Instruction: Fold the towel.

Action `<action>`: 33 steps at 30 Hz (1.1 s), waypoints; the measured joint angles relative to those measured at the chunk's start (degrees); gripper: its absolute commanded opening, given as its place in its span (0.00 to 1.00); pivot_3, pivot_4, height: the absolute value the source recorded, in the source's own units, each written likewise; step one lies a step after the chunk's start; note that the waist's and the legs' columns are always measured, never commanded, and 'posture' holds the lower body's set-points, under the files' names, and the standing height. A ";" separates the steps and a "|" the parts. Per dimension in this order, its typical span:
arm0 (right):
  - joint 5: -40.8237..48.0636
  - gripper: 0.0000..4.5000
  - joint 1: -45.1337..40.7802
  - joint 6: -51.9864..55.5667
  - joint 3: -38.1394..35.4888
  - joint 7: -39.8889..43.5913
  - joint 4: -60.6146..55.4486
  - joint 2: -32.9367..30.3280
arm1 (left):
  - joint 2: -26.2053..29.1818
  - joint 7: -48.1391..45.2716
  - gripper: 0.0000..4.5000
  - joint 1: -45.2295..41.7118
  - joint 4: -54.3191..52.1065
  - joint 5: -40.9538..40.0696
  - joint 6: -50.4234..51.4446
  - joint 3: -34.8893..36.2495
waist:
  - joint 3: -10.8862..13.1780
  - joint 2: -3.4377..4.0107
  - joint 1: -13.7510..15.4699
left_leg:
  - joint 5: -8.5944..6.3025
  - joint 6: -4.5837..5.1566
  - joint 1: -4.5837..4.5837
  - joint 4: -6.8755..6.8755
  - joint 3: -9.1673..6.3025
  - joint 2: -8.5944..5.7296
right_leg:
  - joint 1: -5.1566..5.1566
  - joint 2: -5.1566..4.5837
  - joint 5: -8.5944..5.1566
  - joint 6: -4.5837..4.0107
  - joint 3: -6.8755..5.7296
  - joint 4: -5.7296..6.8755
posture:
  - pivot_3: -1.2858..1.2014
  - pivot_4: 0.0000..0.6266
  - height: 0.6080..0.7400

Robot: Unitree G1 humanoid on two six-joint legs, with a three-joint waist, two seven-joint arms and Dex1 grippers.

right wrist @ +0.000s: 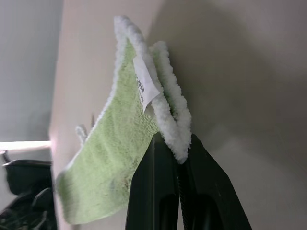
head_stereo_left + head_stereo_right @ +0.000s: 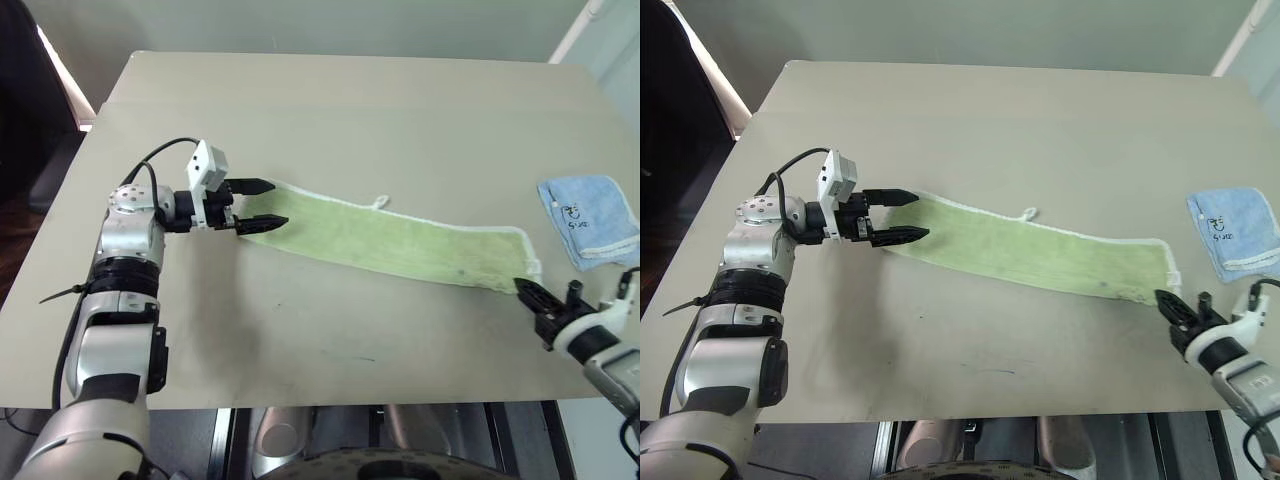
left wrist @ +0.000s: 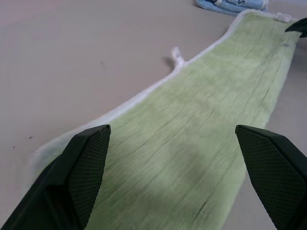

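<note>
Tabletop (image 2: 350, 110) towel (image 2: 390, 240) spans between left end effector (image 2: 262, 205) and right end effector (image 2: 527, 293).

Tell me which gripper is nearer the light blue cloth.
Right. The right gripper pinches the towel corner just below the light blue cloth; the left gripper sits across the table.

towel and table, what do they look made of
Towel: likely soft terry cloth, light green, with a nubby looped pile and fluffy white stitched edging; a small white tag is sewn at one corner. Table: smooth matte beige top, probably laminate or painted board; the material can't be told for sure.
</note>
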 measured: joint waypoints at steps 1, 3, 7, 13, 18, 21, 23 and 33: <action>0.02 0.02 0.97 0.52 -1.05 0.82 1.19 -0.99 | 0.00 -0.01 1.00 -0.02 0.04 0.02 -0.02 -0.03 | 0.00 0.00 0.01 | -0.02 0.00 -0.01 -0.01 0.00 0.00 | 0.00 0.00 -0.02 0.01 0.00 0.00 | 0.52 0.24 0.91; 0.00 0.02 2.87 1.36 -2.81 2.57 3.52 -3.32 | 0.00 -0.09 1.00 -0.05 0.05 0.02 -0.05 -0.05 | 0.00 0.02 0.05 | -0.07 0.00 -0.01 0.00 0.02 -0.01 | 0.00 -0.01 -0.09 0.06 0.02 0.00 | 0.52 0.24 0.91; -0.59 0.02 5.51 3.28 -5.93 6.16 6.01 -7.82 | 0.05 -0.35 1.00 -0.06 0.05 0.05 -0.07 -0.14 | 0.00 0.02 0.11 | -0.17 -0.01 -0.01 0.02 0.05 -0.01 | 0.01 0.00 -0.17 0.07 0.05 0.00 | 0.52 0.24 0.91; -5.20 0.02 3.43 6.25 -6.05 11.91 3.31 -14.66 | -0.05 -0.38 1.00 -0.88 0.39 0.22 -0.80 -0.61 | 0.01 0.06 0.02 | -0.15 0.02 0.02 0.03 0.10 -0.01 | 0.01 0.01 -0.13 0.13 0.07 0.01 | 0.52 0.24 0.91; -5.65 0.02 0.61 8.13 -5.94 14.20 -1.04 -19.99 | -0.08 -0.32 1.00 -1.03 0.87 0.88 -0.94 -1.23 | 0.01 0.07 0.03 | -0.14 0.05 0.03 0.03 0.09 0.00 | 0.04 0.00 -0.03 0.41 0.05 0.01 | 0.52 0.24 0.91; -4.83 0.02 -2.07 9.84 -4.01 14.98 -3.66 -24.34 | -0.06 -0.32 1.00 -0.96 0.98 1.34 -0.92 -1.45 | 0.01 0.07 0.03 | -0.15 0.06 0.02 0.04 0.11 0.00 | 0.03 -0.01 -0.01 0.43 0.06 0.01 | 0.52 0.24 0.91; -3.72 0.02 -4.60 10.45 -2.20 15.36 -5.92 -26.77 | -0.05 -0.33 1.00 -0.91 0.96 1.34 -0.91 -1.48 | 0.01 0.07 0.03 | -0.15 0.06 0.02 0.03 0.10 0.00 | 0.04 0.01 -0.01 0.44 0.04 0.01 | 0.52 0.24 0.91; -2.87 0.02 -22.52 10.12 17.85 14.02 -8.00 -27.12 | -0.39 -0.08 1.00 -0.58 0.82 1.38 -0.92 -1.76 | 0.01 0.07 -0.01 | -0.14 0.14 0.04 0.09 0.12 0.01 | 0.04 -0.01 0.08 0.69 0.00 0.03 | 0.52 0.24 0.91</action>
